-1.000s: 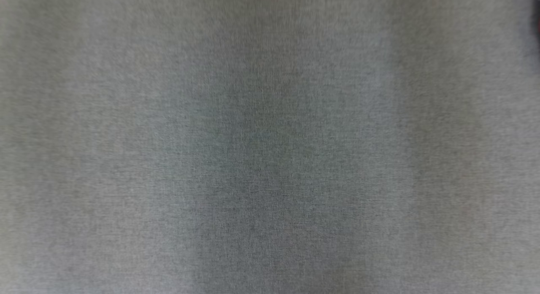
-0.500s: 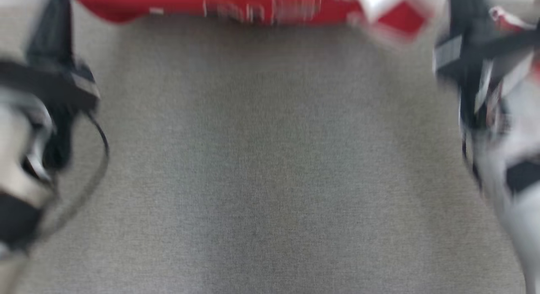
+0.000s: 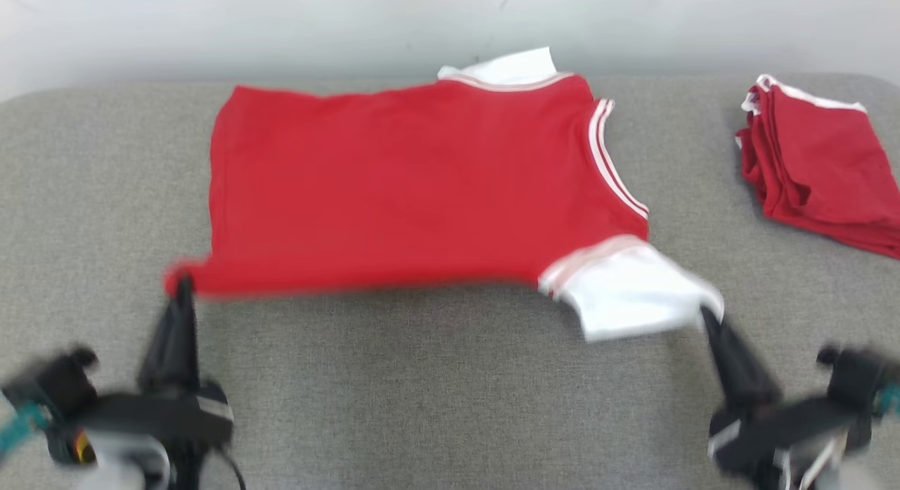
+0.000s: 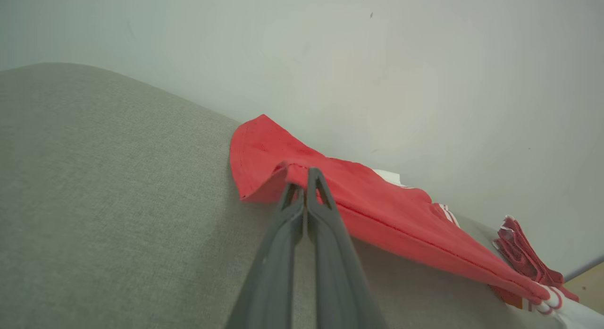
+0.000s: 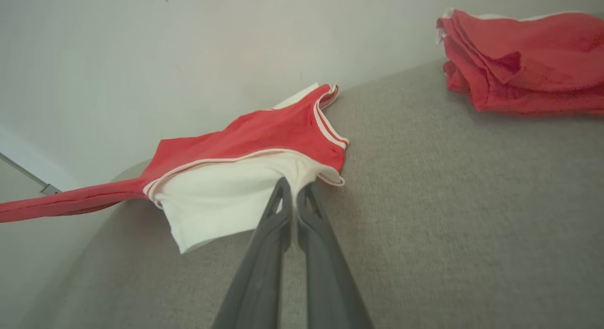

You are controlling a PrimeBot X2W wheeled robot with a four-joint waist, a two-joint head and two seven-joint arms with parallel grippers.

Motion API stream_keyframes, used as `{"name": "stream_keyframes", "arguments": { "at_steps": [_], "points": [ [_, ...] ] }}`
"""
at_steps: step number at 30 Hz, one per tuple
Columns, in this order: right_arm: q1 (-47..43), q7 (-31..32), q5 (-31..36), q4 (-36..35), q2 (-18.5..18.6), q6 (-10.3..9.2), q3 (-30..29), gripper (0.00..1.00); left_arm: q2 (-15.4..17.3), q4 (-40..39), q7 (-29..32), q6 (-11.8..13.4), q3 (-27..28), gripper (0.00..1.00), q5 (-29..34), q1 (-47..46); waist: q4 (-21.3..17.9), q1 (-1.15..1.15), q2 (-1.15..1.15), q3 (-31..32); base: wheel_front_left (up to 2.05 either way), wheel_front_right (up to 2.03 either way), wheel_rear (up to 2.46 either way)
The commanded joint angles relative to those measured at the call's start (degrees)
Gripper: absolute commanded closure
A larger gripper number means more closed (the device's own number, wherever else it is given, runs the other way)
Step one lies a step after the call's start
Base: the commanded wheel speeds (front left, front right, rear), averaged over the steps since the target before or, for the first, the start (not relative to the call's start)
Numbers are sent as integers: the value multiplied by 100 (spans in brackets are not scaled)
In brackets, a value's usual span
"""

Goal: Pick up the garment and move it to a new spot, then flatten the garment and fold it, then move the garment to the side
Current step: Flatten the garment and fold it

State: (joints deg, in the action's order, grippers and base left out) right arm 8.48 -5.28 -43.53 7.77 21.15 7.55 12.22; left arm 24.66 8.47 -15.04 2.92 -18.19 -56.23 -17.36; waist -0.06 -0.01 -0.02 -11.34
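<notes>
A red garment (image 3: 415, 188) with white sleeves and white stripes is stretched out over the grey padded surface (image 3: 450, 405). My left gripper (image 3: 184, 285) is shut on its near left red corner (image 4: 283, 171), holding that edge a little off the surface. My right gripper (image 3: 705, 314) is shut on the near white sleeve (image 3: 633, 297); in the right wrist view the fingers (image 5: 283, 211) pinch that white cloth (image 5: 222, 201). The garment's far edge lies next to the pale wall.
A folded pile of red garments (image 3: 819, 163) lies at the far right of the surface, seen again as the red pile (image 5: 524, 60) in the right wrist view. A pale wall (image 3: 281, 26) runs behind the surface.
The head camera has swung up from bare grey fabric, bringing the garment, both grippers and the folded pile into the picture; the view is sharper now than half a second ago.
</notes>
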Motion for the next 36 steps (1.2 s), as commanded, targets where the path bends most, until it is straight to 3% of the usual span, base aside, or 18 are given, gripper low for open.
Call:
{"name": "stream_keyframes", "arguments": {
  "at_steps": [1,14,21,27,36],
  "points": [
    [-437,66,215,-139,-99,-12,-97,100,-78,13,-17,-32,87,100,196,374,-10,1,2,123,0,0,0],
    [-2426,694,721,-662,-755,-12,-378,100,-737,479,-17,-233,656,100,650,1854,110,1,2,505,0,0,0],
    [-3074,1175,896,-752,-965,-12,-290,100,-902,893,-17,-349,795,100,987,2172,174,1,2,598,0,0,0],
    [-3197,1383,951,-856,-1087,-12,-278,100,-981,1274,-17,-476,888,100,1196,1989,197,1,2,606,0,0,0],
    [-2627,1460,774,-1265,-1200,-12,-495,100,-995,1340,-17,-639,1173,100,1456,1597,113,1,2,543,0,0,0]
  ]
}}
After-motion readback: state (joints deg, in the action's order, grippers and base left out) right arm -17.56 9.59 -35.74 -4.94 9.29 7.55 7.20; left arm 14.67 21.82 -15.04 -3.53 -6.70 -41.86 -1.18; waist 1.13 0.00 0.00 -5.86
